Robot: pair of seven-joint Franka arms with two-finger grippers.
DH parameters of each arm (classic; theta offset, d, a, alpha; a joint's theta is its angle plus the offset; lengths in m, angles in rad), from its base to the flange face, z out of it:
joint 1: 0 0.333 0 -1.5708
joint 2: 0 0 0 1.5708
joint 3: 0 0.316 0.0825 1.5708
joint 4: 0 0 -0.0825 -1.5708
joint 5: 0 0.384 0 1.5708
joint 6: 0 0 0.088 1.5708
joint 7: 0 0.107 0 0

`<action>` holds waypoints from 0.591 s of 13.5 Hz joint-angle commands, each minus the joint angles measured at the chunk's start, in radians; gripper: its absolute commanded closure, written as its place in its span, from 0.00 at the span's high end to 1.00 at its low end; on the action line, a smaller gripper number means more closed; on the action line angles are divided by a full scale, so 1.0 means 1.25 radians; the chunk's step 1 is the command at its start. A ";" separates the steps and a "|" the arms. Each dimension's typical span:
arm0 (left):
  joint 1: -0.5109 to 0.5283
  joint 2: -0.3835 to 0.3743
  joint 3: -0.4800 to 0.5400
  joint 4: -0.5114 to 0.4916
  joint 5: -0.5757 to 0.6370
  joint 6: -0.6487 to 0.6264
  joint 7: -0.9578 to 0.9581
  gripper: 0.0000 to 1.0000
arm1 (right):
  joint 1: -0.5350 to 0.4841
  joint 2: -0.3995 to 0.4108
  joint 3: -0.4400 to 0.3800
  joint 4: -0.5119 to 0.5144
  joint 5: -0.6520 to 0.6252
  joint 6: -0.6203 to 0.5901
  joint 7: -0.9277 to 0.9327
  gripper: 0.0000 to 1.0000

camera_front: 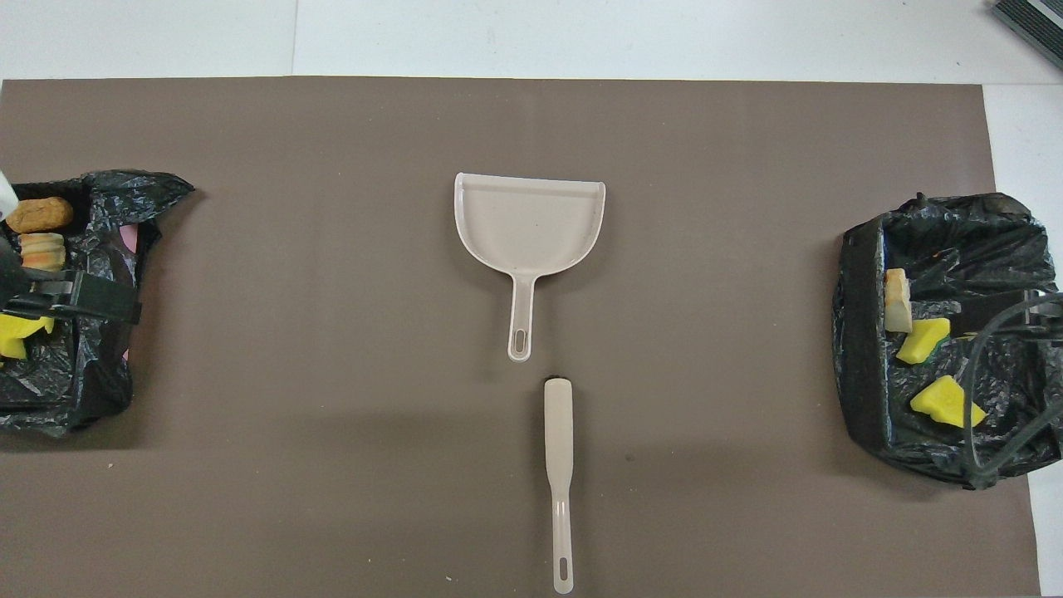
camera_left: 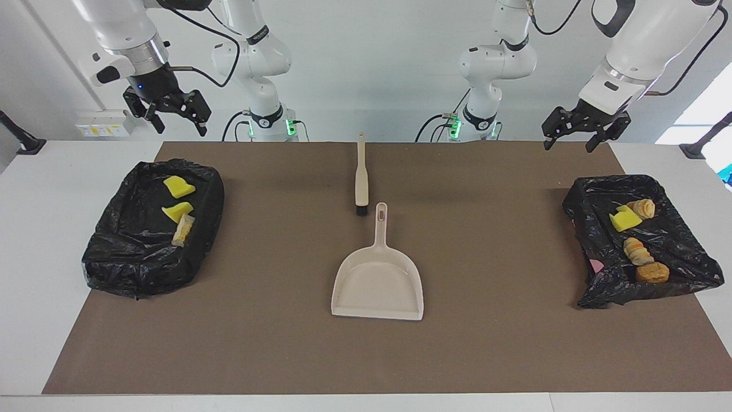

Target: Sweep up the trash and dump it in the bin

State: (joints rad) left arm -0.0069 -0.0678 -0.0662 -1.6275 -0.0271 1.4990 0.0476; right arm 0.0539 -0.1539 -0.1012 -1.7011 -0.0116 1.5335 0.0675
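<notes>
Fingers spread and empty on both: I see the left gripper [camera_left: 577, 136] hanging above the table edge by the bin [camera_left: 640, 240] at its end, the right gripper [camera_left: 167, 113] likewise by the other bin [camera_left: 150, 229]. Two bins, black-bagged. I count seven trash pieces: two yellow foam chunks [camera_left: 178, 186] and one tan lump [camera_left: 183, 230] in the right arm's bin; one yellow chunk [camera_left: 624, 220] and three tan-orange bread lumps [camera_left: 638, 250] in the other. Midway between the bins lie one beige dustpan [camera_left: 377, 283] and one brush [camera_left: 361, 177], just nearer the robots.
</notes>
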 commanded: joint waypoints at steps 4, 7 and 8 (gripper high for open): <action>-0.001 -0.007 -0.001 0.007 -0.011 -0.019 0.012 1.00 | -0.003 -0.007 0.001 -0.001 -0.008 -0.012 -0.014 1.00; -0.002 -0.007 -0.001 0.007 -0.011 -0.020 0.013 1.00 | -0.003 -0.007 0.001 -0.001 -0.008 -0.012 -0.014 1.00; -0.002 -0.007 -0.001 0.007 -0.011 -0.019 0.013 1.00 | -0.003 -0.007 0.001 -0.001 -0.008 -0.012 -0.014 1.00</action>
State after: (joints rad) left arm -0.0078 -0.0695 -0.0705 -1.6270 -0.0274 1.4957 0.0501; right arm 0.0539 -0.1539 -0.1012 -1.7011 -0.0116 1.5335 0.0675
